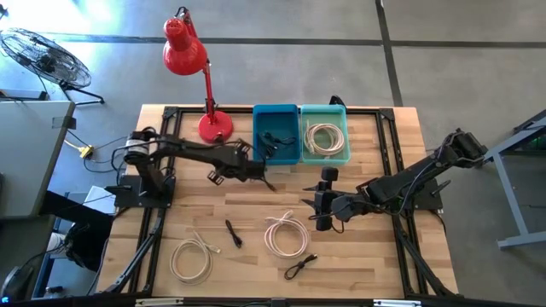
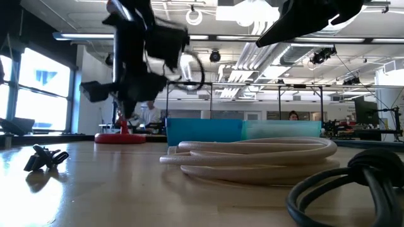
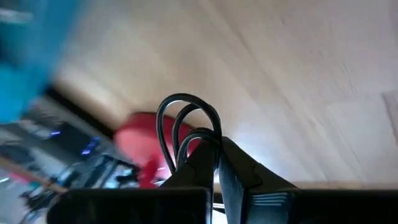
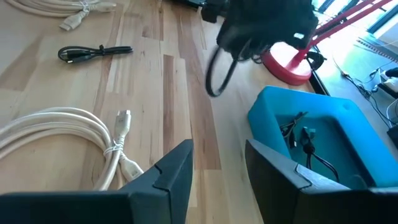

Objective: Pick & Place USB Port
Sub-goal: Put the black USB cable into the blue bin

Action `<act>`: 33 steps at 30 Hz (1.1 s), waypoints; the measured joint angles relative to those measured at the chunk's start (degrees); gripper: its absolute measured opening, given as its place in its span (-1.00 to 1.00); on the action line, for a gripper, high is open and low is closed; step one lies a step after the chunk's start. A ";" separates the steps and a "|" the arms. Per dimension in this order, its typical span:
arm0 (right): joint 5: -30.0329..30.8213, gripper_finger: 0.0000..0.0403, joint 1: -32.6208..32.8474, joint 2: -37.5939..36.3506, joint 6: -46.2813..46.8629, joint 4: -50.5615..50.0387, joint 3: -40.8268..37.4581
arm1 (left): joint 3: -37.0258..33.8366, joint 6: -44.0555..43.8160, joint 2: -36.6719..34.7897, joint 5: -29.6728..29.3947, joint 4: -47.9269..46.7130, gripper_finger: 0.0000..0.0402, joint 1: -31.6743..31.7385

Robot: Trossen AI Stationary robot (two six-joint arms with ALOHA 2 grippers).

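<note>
Inside, blue bin [image 1: 276, 134] holds black cables [image 4: 303, 140]; teal bin [image 1: 325, 133], white.

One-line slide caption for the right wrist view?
Left end effector carries a black cable toward the blue bin; right end effector waits open.

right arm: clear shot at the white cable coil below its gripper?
Probably yes. The right gripper is open and empty, and the white cable coil lies uncovered on the table beside it, nothing between them.
</note>
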 joint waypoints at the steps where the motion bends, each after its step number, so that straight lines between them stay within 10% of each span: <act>1: -0.02 -0.31 -0.12 0.00 0.02 -0.02 0.00 | 0.94 -0.54 -0.62 -0.79 -0.06 -0.99 -0.90; 9: -2.78 -0.31 -2.22 0.00 1.66 -0.08 0.00 | 9.38 3.87 -6.57 -2.80 12.30 -1.00 -5.05; 18: -5.11 -0.31 -2.98 0.00 5.37 -4.13 0.00 | 9.88 12.12 -8.91 22.37 33.92 -1.00 3.09; 33: -5.09 -0.31 -2.76 0.00 7.74 -8.75 0.00 | 9.81 7.86 -2.80 35.81 38.05 -1.00 11.70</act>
